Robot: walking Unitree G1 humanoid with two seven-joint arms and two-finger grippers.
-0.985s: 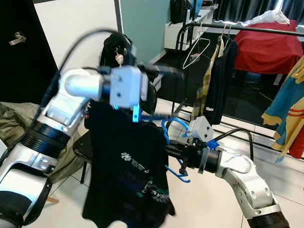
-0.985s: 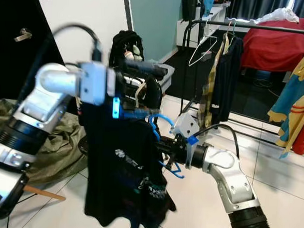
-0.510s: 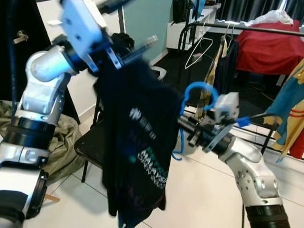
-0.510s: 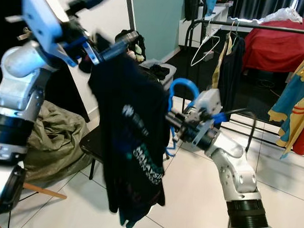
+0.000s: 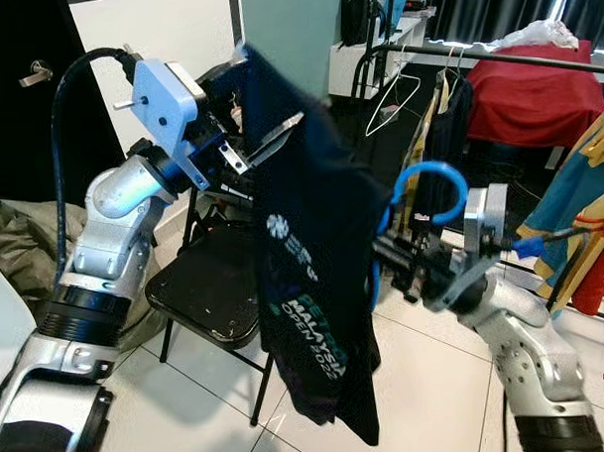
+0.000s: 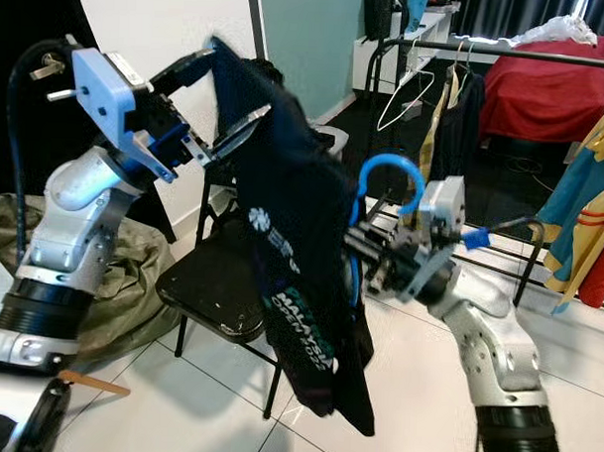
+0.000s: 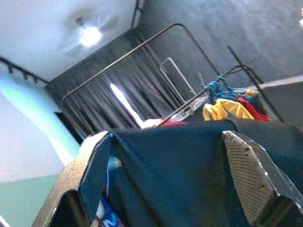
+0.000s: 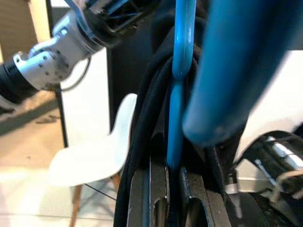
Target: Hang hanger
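Over on the left, the left gripper (image 5: 250, 150) is reaching up with its fingers (image 7: 248, 182) spread wide, and the shoulder of the dark T-shirt (image 5: 315, 276) is draping across them rather than being pinched. Nothing is clamping the cloth there, so any jolt risks letting that shoulder slide off and swing down over the black folding chair (image 5: 205, 302) below.

Moving right, the shirt is hanging on the blue hanger (image 5: 427, 186), whose hook is curling above the right gripper (image 5: 395, 259). In the right wrist view the fingers (image 8: 158, 198) are closing tightly on the hanger's blue stem, with dark fabric bunching beside it. If cloth is caught in that grip, the hold may be slipping or twisting.

Further right, the clothes rail (image 5: 506, 61) is standing well apart and is already carrying garments and a white hanger (image 5: 391, 100). The swaying shirt could snag those as the hook is brought in.
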